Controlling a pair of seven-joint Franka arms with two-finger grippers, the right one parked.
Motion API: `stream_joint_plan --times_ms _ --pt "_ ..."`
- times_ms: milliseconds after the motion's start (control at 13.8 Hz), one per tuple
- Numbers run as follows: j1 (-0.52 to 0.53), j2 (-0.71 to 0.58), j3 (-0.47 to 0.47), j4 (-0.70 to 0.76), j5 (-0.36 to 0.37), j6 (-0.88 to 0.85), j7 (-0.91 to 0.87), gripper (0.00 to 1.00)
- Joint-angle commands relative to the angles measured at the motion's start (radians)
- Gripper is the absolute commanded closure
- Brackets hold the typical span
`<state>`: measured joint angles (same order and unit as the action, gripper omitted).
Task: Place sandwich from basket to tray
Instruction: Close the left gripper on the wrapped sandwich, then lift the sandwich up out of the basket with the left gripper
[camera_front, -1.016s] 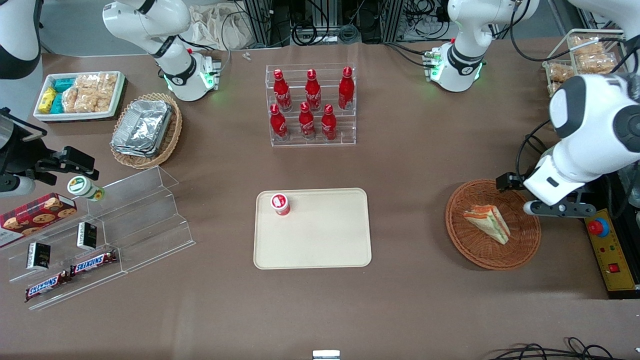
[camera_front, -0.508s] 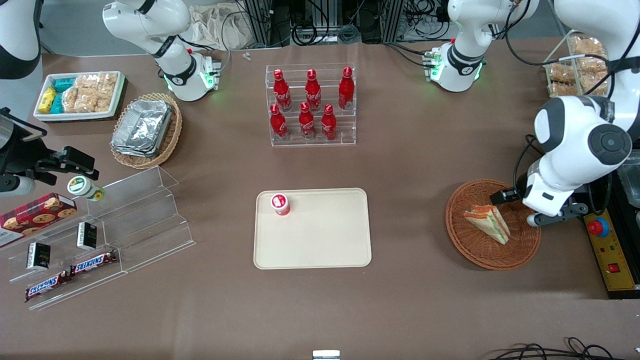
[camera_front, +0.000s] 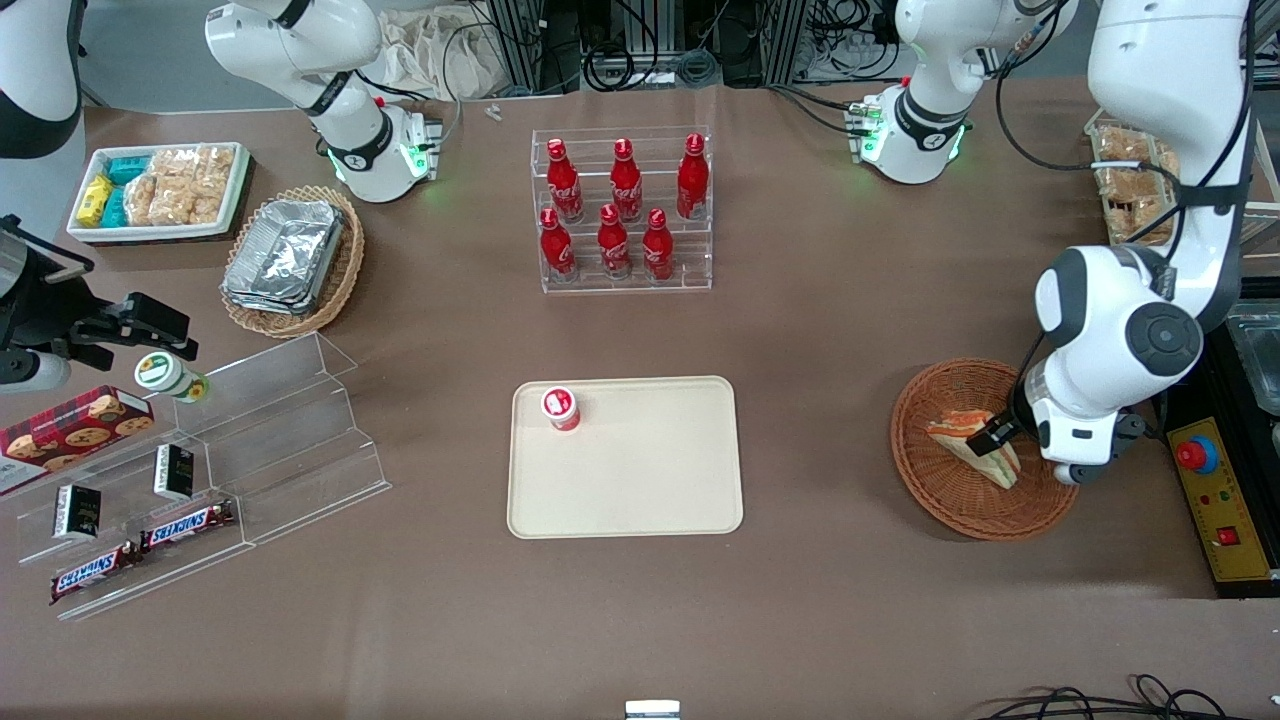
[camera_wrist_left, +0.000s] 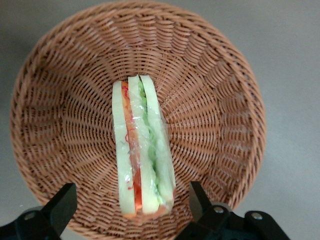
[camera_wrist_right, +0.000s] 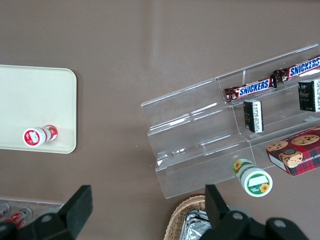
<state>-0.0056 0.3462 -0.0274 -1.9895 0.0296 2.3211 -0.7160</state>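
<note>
1. The sandwich lies in the round reddish-brown basket, toward the working arm's end of the desk.
2. It rests with its layered edge up: pale bread outside, an orange-red strip and a green strip between.
3. Seen from the wrist, its long axis runs from the middle of the basket out toward the rim nearest the tool; one end stops just short of that rim.
4. From the front, the wedge slants across the weave, its broad orange end farther from the camera and its narrow end nearer.
5. The tool hangs directly above the sandwich, its fingers spread wide, one on each long side, gripping nothing.
6. Bare wicker shows on both long sides of the sandwich.
7. The tray lies mid-desk, well apart from the basket, with bare desk between.
8. A small red cup stands in one tray corner; the rest of the tray is bare.
</note>
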Motion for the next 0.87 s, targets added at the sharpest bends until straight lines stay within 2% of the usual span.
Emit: stream_joint_plan --times_ms 0,508,653,798 --pt "0.007 0.037 -0.005 0.0 0.013 0.046 -0.048 0.0" --pt "0.009 0.103 0.02 -0.005 0.03 0.122 -0.06 0.03" --pt "0.009 0.106 0.023 -0.002 0.03 0.129 -0.062 0.15" --pt "0.009 0.103 0.023 0.0 0.03 0.135 -0.086 0.32"
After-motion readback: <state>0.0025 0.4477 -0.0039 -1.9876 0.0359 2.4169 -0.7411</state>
